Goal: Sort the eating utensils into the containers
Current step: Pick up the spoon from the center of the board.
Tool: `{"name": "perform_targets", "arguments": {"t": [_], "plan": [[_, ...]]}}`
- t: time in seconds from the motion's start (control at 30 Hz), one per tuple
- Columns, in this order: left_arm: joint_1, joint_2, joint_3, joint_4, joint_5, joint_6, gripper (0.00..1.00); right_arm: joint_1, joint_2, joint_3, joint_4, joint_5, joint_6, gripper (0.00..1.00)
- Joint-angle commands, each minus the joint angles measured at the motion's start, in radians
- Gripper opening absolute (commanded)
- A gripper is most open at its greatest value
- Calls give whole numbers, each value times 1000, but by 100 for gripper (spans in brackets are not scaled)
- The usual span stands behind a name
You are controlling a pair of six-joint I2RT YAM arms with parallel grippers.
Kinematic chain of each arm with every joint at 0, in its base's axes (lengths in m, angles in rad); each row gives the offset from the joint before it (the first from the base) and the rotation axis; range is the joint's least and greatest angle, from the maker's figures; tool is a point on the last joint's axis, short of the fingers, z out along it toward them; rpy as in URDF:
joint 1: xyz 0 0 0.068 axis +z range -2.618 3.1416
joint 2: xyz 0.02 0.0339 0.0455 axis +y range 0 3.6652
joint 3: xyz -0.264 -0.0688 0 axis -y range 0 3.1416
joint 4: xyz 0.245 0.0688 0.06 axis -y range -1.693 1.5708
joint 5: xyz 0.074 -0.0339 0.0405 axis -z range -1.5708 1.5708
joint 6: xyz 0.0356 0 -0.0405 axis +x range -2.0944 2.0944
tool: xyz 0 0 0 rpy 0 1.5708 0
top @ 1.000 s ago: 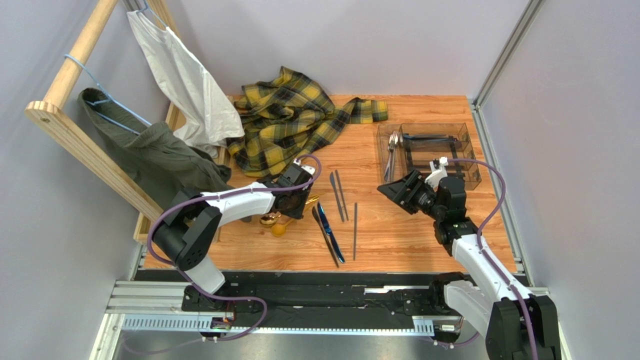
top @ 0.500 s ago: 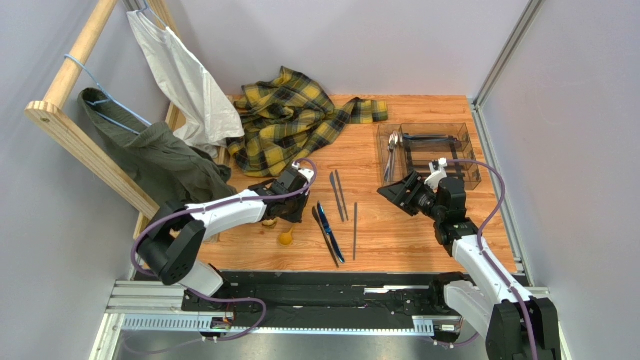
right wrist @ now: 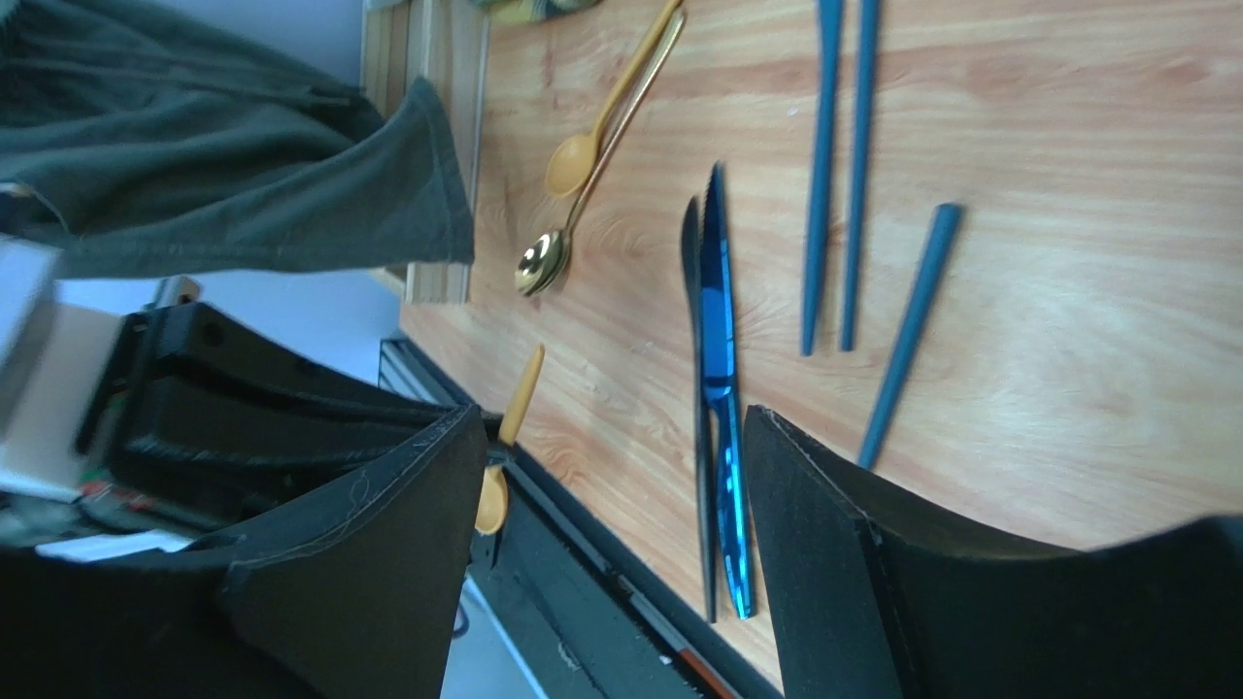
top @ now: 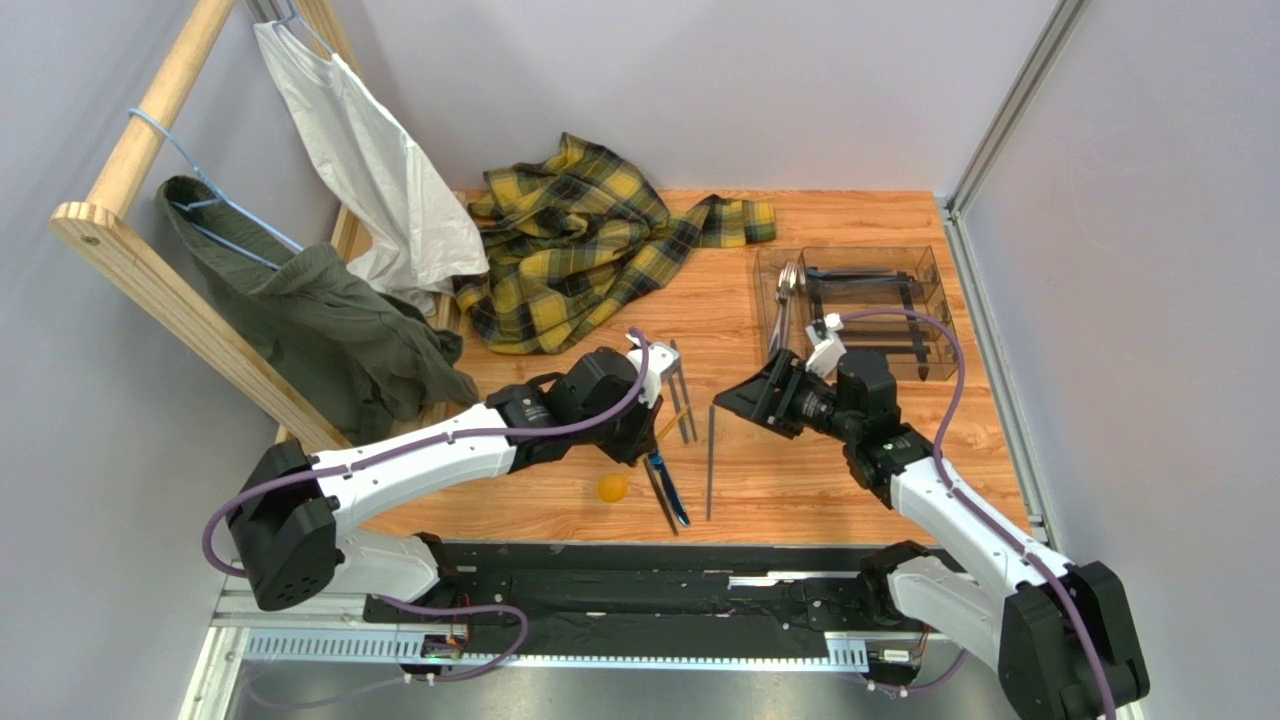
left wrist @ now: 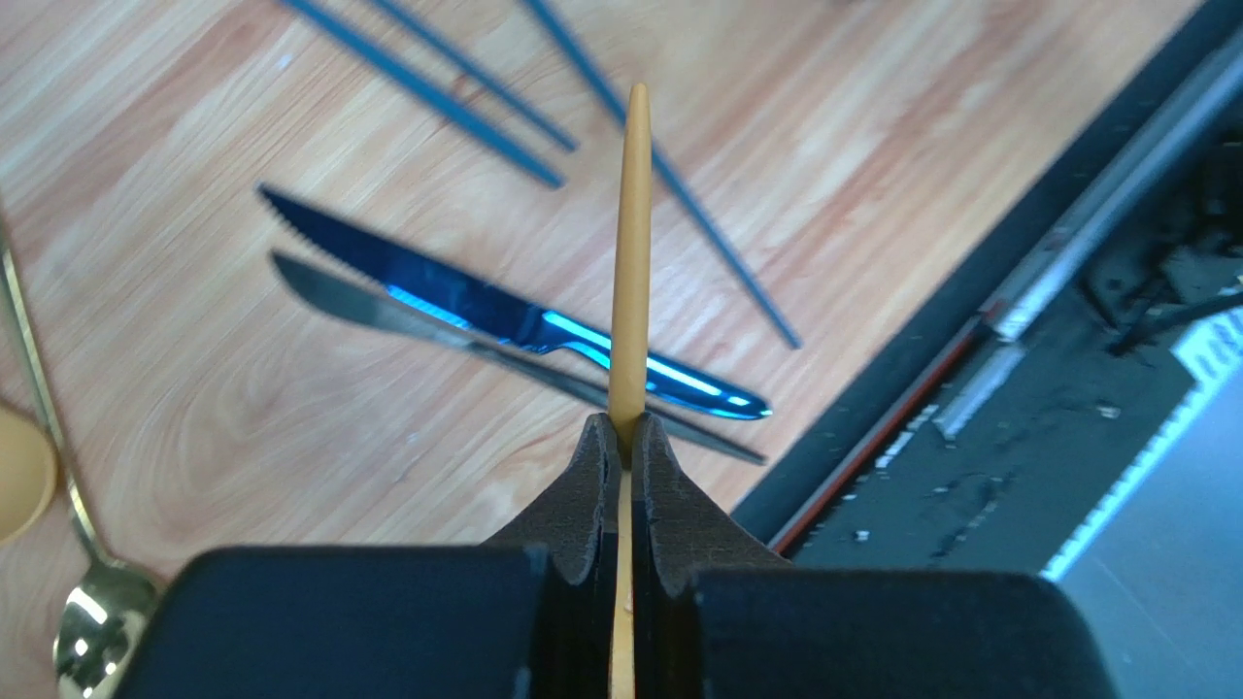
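Risen off the wooden table (top: pixel 842 465) since a second ago, the yellow spoon (left wrist: pixel 632 262) sits pinched by its handle in the left gripper (left wrist: pixel 630 430), well short of the clear tray (top: pixel 939 338) holding few pieces; knives (left wrist: pixel 482 306), sticks (left wrist: pixel 423 91) and two gold spoons (right wrist: pixel 543 262) still wait, right gripper (right wrist: pixel 613 423) spread.

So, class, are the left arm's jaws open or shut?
Shut: in the left wrist view, the left jaws pinch the yellow spoon by its handle, with no gap visible.
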State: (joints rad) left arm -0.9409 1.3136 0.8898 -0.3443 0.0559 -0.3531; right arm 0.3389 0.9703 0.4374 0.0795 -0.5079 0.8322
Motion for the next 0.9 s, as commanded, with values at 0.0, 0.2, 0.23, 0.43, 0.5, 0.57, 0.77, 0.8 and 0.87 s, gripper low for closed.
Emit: {"name": "perform_targets", "arguments": {"t": [0.0, 0.2, 0.23, 0.43, 0.5, 0.57, 0.77, 0.8, 0.87], "plan": [[-54, -37, 92, -10, 7, -10, 0, 87, 8, 63, 74, 20, 36, 68], [-87, -40, 120, -19, 2, -27, 0, 149, 47, 70, 111, 40, 67, 66], [-90, -40, 120, -19, 2, -29, 0, 153, 45, 69, 106, 60, 70, 66], [-101, -50, 143, -35, 13, -43, 0, 173, 39, 63, 126, 86, 84, 61], [-105, -53, 155, -39, 10, -43, 0, 180, 41, 57, 141, 91, 93, 54], [-107, -48, 167, -50, 7, -41, 0, 184, 47, 46, 170, 86, 103, 45], [-110, -45, 170, -58, -1, -41, 0, 189, 47, 21, 221, 71, 136, 6], [-111, -45, 172, -62, -2, -43, 0, 189, 33, 20, 223, 75, 139, 3], [-110, -48, 167, -68, -10, -46, 0, 190, 16, 8, 226, 86, 142, 0]]}}
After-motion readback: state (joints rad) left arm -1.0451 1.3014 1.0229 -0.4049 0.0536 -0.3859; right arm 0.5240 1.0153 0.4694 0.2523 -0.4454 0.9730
